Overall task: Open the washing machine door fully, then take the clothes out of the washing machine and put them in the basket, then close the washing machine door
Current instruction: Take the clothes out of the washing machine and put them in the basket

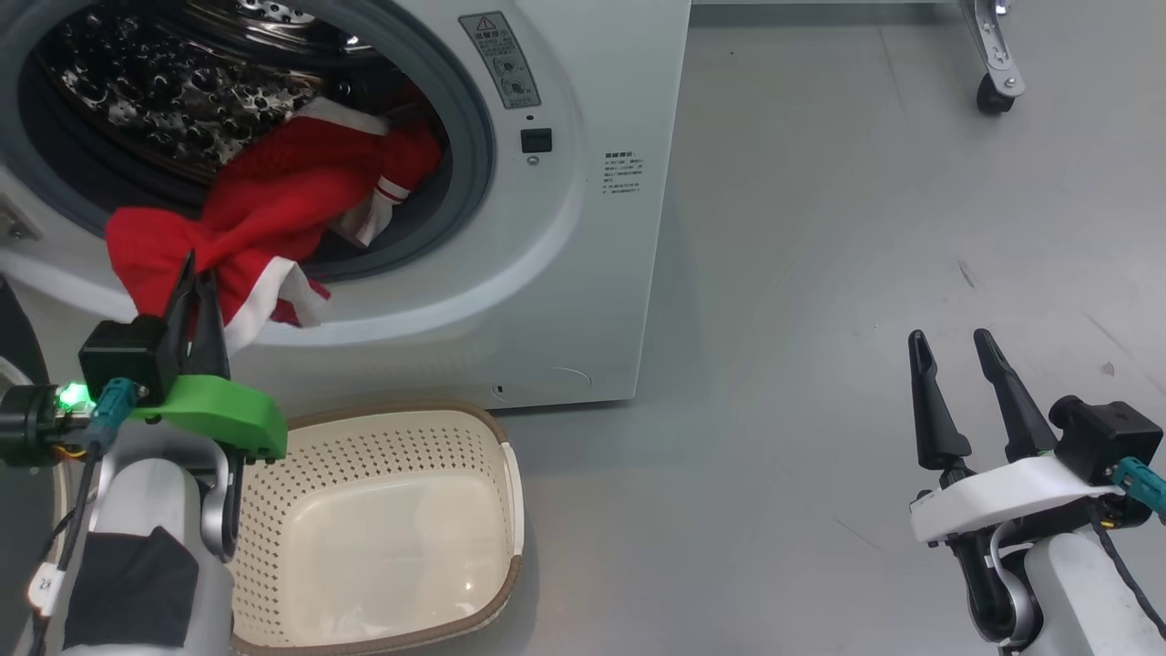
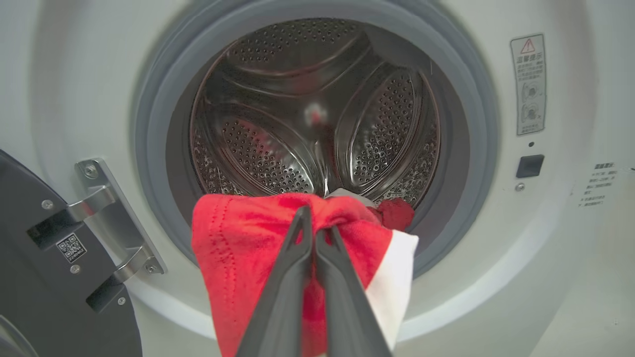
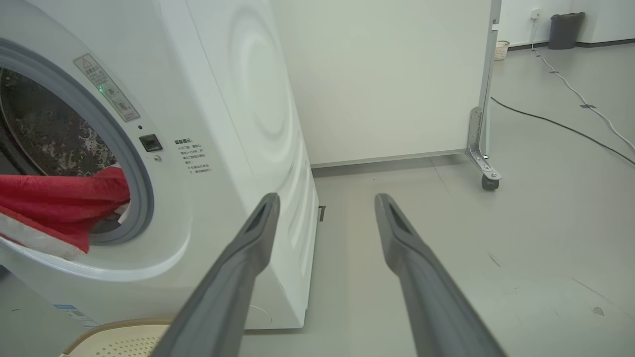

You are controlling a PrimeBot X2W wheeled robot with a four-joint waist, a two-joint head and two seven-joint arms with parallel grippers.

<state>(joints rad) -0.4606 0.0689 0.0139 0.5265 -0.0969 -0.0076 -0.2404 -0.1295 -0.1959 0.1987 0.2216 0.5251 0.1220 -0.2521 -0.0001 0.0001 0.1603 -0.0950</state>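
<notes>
While left fingers (image 1: pixel 211 328) clamp the clothes (image 1: pixel 273 200), the bright red fabric with white, striped trim hangs out of the washing machine (image 1: pixel 583 228) at 10 o'clock, above the basket (image 1: pixel 510 492). Right fingers (image 1: pixel 929 401) spread wide, empty, at 4 o'clock.

Head view. The mouth of the washing machine (image 1: pixel 601 273) opens at 11 o'clock: its lower half is blocked by the clothes (image 1: pixel 273 191), draped over the gasket (image 1: pixel 475 137), while the upper half stands free. The basket (image 1: pixel 515 483) occupies the floor (image 1: pixel 820 410) at 7 o'clock, hollow unobstructed. From 1 to 4 o'clock the floor lies open (a caster (image 1: pixel 991 94) stands at 1 o'clock). Left wrist view: the washing machine door (image 2: pixel 44 307), swung aside, bounds the approach at 8 o'clock.
</notes>
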